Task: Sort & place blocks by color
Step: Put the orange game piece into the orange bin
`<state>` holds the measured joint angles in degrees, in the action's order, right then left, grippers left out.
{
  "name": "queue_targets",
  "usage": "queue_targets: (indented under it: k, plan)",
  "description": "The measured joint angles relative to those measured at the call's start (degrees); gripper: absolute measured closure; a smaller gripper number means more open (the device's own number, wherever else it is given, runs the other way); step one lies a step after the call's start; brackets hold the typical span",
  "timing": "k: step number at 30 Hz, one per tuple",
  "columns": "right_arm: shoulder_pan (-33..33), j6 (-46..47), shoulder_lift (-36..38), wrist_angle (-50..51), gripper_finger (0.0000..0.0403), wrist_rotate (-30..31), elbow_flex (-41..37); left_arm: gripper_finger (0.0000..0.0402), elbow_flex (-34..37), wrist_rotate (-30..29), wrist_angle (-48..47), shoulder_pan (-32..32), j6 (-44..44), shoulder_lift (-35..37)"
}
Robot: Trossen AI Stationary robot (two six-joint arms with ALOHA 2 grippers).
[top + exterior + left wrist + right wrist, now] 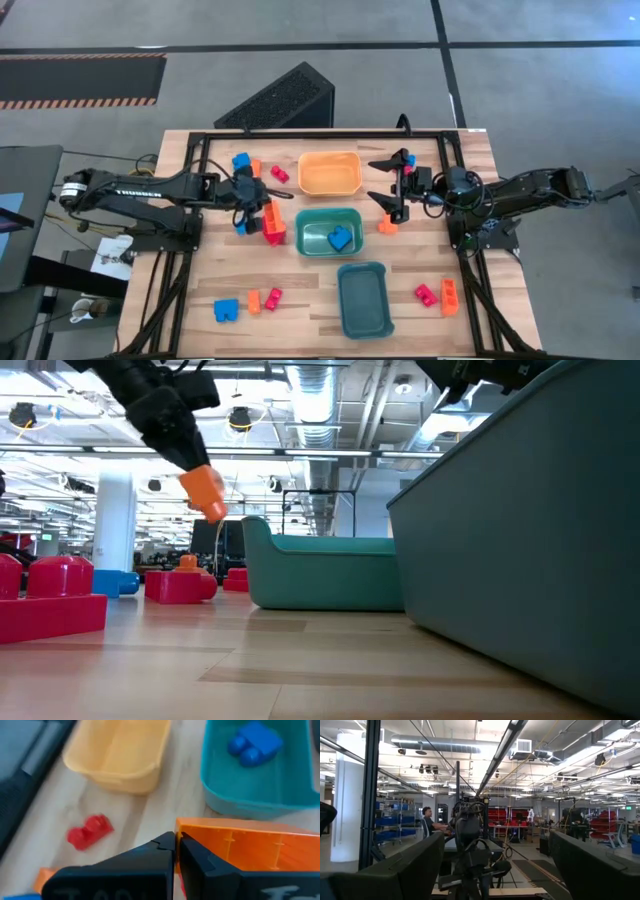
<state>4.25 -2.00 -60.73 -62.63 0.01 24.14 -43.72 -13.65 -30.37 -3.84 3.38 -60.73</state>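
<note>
A: We see the left end effector point(262, 207) closed tight on an orange block point(270, 215), just left of the green tray point(352, 222).

B: From above, that block's long axis runs up and down the picture, with a red block point(275, 237) right at its lower end. The two don't touch.

A: The left wrist view gives what the overhead doesn't: the fingertips point(167, 845) pinched together at the orange block's point(250, 849) end, its long side stretching away from them. Its far end is cut off.

B: And the low view shows it lifted clear of the table point(300, 660), tilted.

A: A blue block point(340, 239) lies in the green tray, studs visible from the wrist.

B: The right end effector point(398, 187) hangs wide open and empty beside the orange tray point(330, 156), above an orange block point(387, 224) on the table.

A: More blocks are scattered near the teal tray point(362, 322); their shapes are hard to make out.
</note>
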Motion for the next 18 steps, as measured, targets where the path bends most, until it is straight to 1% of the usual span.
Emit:
queue_targets:
  k: [5,8,13,18]
  plan:
    - [0.0,-0.8,0.0,-0.7,0.0024,0.1,0.0,0.0401,0.0,-0.6,7.3,-4.3,-3.8,0.0]
    - [0.0,-1.1,0.0,-0.8,0.0024,0.1,0.0,0.0401,0.0,1.0,12.3,-8.3,-5.9,-0.3]
    - [0.4,-1.1,0.0,-0.8,0.0024,0.1,0.0,0.0401,0.0,7.4,20.7,-14.8,-7.1,-3.1]
    - [0.4,-1.1,0.0,-0.8,0.0024,0.1,0.0,0.0401,0.0,13.9,28.3,-19.0,-7.1,-9.2]
